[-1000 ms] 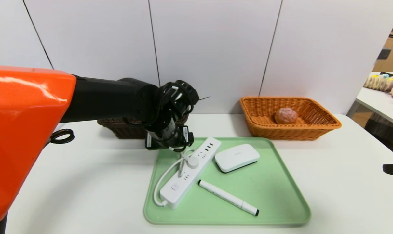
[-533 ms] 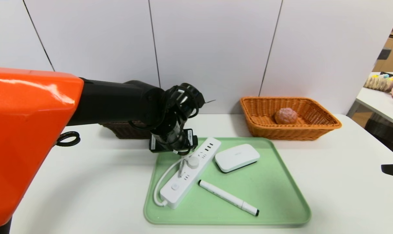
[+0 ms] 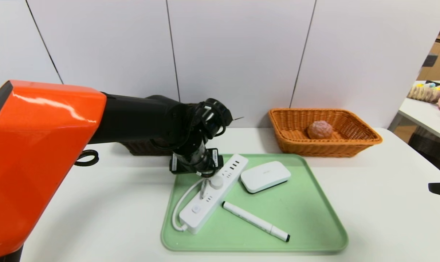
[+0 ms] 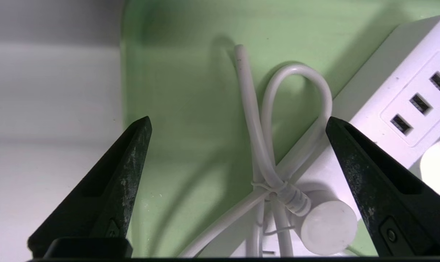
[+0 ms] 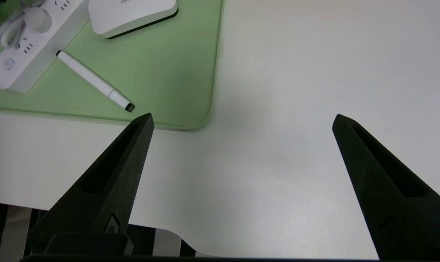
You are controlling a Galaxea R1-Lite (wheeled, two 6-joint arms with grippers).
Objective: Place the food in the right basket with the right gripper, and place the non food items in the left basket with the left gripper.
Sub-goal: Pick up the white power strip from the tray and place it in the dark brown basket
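**Power strip under the left gripper**

The power strip (image 3: 212,193) is lying on the green tray (image 3: 307,218), its white cord (image 4: 263,145) looped and tied. The left gripper (image 4: 238,123) is hanging over it, fingers spread wide. The arm is hiding most of the dark basket (image 3: 140,147). The right gripper (image 5: 242,120) is waiting wide open over the white table (image 5: 296,72).

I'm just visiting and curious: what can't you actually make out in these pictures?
- Left basket, head view: mostly hidden behind the left arm, so its contents cannot be seen.
- Left claw, head view: its fingertips are hidden by the wrist; only the left wrist view shows them open over the power strip cable.
- Right claw: barely enters the head view's edge.
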